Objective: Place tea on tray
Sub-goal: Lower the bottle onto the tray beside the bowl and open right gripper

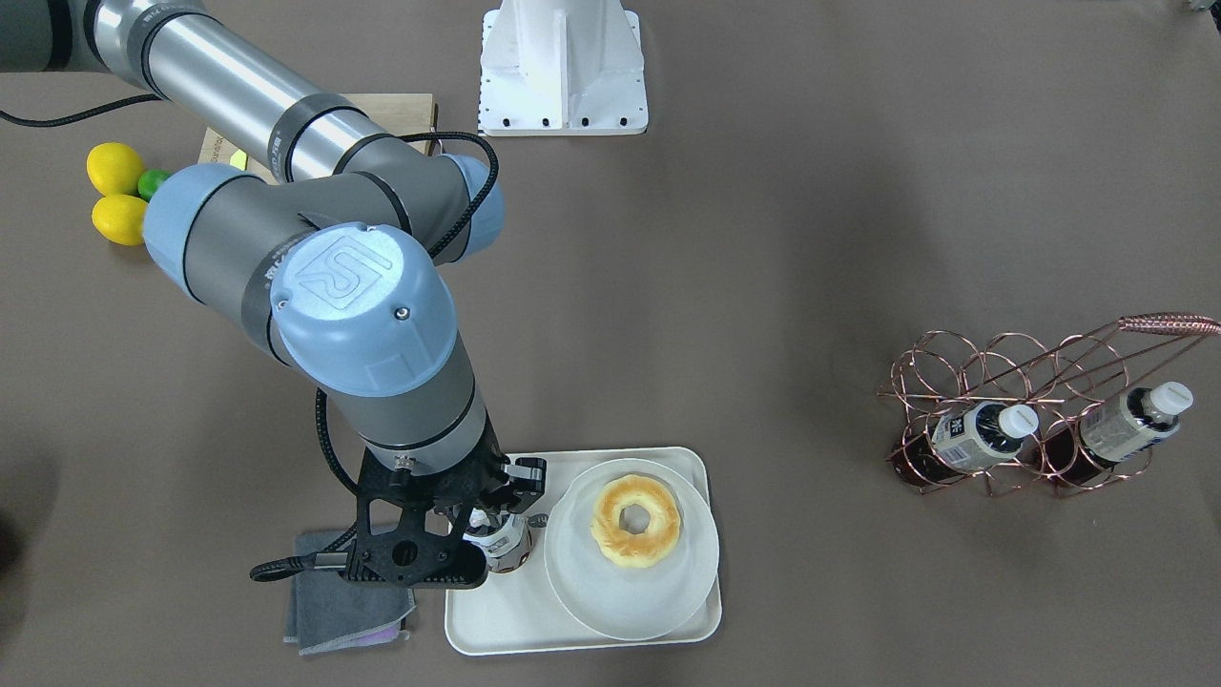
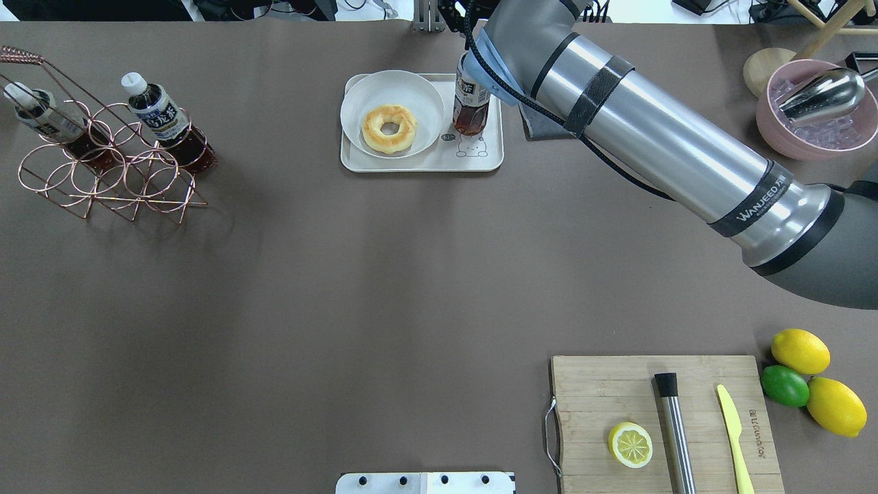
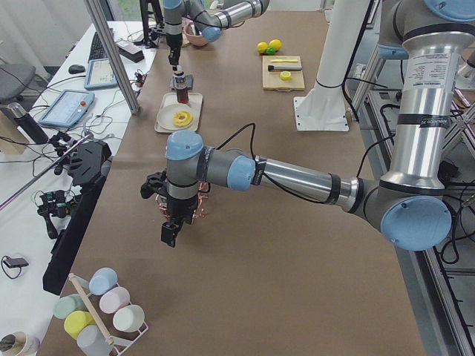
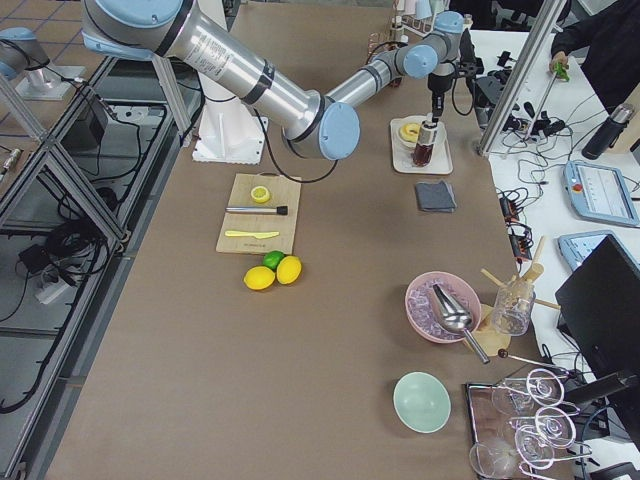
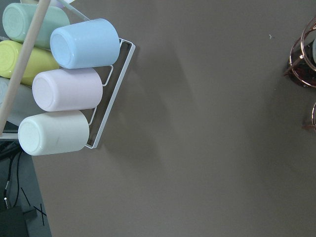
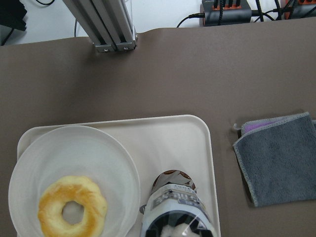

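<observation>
The tea point(image 2: 471, 110) is held upright on the right-hand strip of the tray point(image 2: 418, 163). It is just beyond the bear drawn at the tray's near right corner and just beside the plate point(image 2: 357, 103) bearing the doughnut point(image 2: 389, 128). Its base appears seated on the tray floor, though contact cannot be confirmed.

The release is judged to be the step in hand. The base should be set flat before the fingers are parted, and the withdrawal made straight up so the cap is not dragged. So tall and narrow a bottle is likely tipped easily, and little room is left by the plate rim and the tray's right edge.

The right arm point(image 2: 658, 144) is stretched from the table's near right to its far edge, wrist pointed down. The right gripper point(image 1: 501, 523) is seen clamped about the bottle's neck. The left gripper point(image 3: 170, 231) hangs near the wire rack point(image 2: 103, 185) at the far left corner; whether it is parted cannot be told.
</observation>
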You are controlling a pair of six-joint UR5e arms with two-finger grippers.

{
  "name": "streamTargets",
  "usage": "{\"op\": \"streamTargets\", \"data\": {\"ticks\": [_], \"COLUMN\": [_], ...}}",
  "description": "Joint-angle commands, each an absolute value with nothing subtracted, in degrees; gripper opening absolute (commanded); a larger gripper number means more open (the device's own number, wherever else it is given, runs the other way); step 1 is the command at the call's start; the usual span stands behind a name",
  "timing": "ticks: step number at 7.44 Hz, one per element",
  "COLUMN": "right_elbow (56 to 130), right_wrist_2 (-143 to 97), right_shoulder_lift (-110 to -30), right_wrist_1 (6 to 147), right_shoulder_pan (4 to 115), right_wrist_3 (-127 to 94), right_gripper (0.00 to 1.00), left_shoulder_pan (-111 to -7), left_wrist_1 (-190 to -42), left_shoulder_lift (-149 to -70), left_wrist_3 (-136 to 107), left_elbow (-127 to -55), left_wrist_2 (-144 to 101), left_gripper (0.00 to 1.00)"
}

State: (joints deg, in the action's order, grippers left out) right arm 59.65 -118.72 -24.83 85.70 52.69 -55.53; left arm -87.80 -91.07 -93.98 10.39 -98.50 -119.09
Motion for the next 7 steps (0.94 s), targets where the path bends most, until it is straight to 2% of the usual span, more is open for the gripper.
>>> {"op": "streamTargets", "data": {"ticks": [1, 2, 3, 4, 7], "right_elbow": [59.77, 59.77, 59.77, 60.2, 64.58], "right_wrist_2": [-118.56, -118.56, -118.48, -118.48, -121.53], "right_shoulder_lift": [-25.13, -25.4, -25.49, -25.58, -25.58], "right_wrist_1": [85.69, 85.69, 85.69, 85.61, 87.87], "right_shoulder_pan": [52.73, 52.73, 52.73, 52.47, 53.61], "right_wrist_3": [-55.2, -55.2, -55.2, -55.11, -55.46], "right_gripper": [0.0, 0.04, 0.75, 1.0, 1.0], "left_shoulder_pan": [-87.8, -87.8, -87.8, -87.8, -87.8], "left_wrist_1": [-91.67, -91.67, -91.67, -91.67, -91.67], "left_shoulder_lift": [-94.13, -94.04, -94.04, -94.13, -94.13], "left_wrist_3": [10.37, 10.37, 10.37, 10.37, 10.46], "left_elbow": [-98.0, -98.0, -98.0, -98.0, -97.74], "left_wrist_2": [-119.09, -119.09, -119.09, -119.09, -119.09], "left_gripper": [0.98, 0.98, 0.98, 0.98, 0.98]}}
